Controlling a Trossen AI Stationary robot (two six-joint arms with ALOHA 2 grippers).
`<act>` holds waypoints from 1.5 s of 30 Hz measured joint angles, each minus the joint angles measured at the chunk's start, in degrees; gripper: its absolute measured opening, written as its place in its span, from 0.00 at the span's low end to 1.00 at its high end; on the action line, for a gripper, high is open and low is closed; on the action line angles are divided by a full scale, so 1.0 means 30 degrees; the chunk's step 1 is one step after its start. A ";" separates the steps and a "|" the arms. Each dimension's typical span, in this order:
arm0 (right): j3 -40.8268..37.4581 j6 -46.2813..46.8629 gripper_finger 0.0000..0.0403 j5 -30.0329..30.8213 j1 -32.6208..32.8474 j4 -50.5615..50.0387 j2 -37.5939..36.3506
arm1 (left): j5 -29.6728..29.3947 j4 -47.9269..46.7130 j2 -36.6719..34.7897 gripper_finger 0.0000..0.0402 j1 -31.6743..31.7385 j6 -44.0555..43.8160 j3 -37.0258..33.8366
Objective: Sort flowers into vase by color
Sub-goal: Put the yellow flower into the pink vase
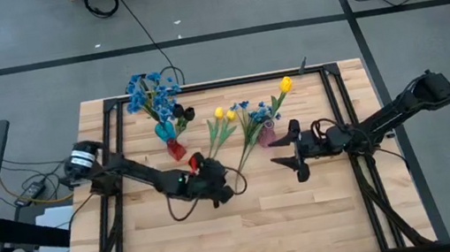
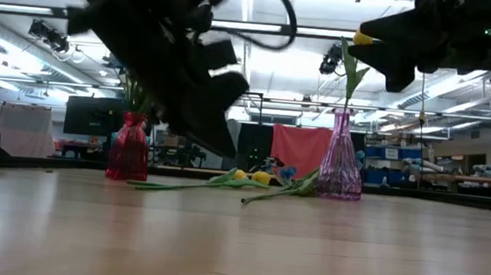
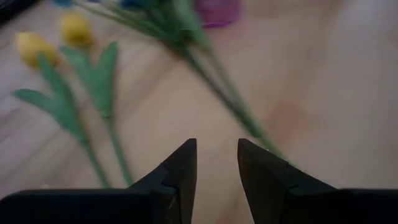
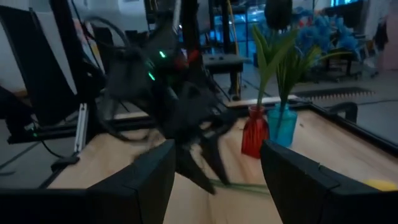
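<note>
Two yellow tulips (image 1: 223, 115) and a spray of blue flowers (image 1: 250, 115) lie flat on the table, stems toward the near edge. My left gripper (image 3: 216, 155) hovers open just above the near end of the blue spray's stem (image 3: 233, 102), with nothing between its fingers; in the high view it shows as my left gripper (image 1: 235, 180). A teal vase (image 1: 165, 131) holds blue flowers, a red vase (image 1: 177, 149) holds two dark tulips (image 1: 188, 113), and a purple vase (image 1: 266, 134) holds a yellow tulip (image 1: 286, 85). My right gripper (image 1: 281, 152) stands open and empty beside the purple vase.
The red and teal vases stand close together at the far left; the purple vase stands at the far middle, close to my right gripper's fingers. A black frame (image 1: 117, 151) runs round the table. Bare wood (image 1: 251, 238) stretches along the near half.
</note>
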 joint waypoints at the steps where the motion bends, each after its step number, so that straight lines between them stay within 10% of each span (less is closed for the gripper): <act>1: 0.0006 -0.0152 0.61 -0.0007 0.0053 -0.0029 -0.0060 | -0.0135 0.0148 0.0286 0.30 0.0268 -0.0038 0.0022; 26: -0.0023 -0.0554 0.61 -0.0248 0.0360 -0.0811 -0.0075 | 0.0493 0.2042 0.2740 0.30 0.4303 -0.0068 0.0043; 37: -0.0023 -0.0619 0.61 -0.0255 0.0366 -0.0827 -0.0075 | 0.2100 0.1216 0.2639 0.02 0.4577 0.0986 0.0080; 45: -0.0023 -0.0517 0.61 -0.0255 0.0366 -0.0823 -0.0075 | 0.2048 0.1458 0.2445 0.01 0.4014 0.1559 0.0027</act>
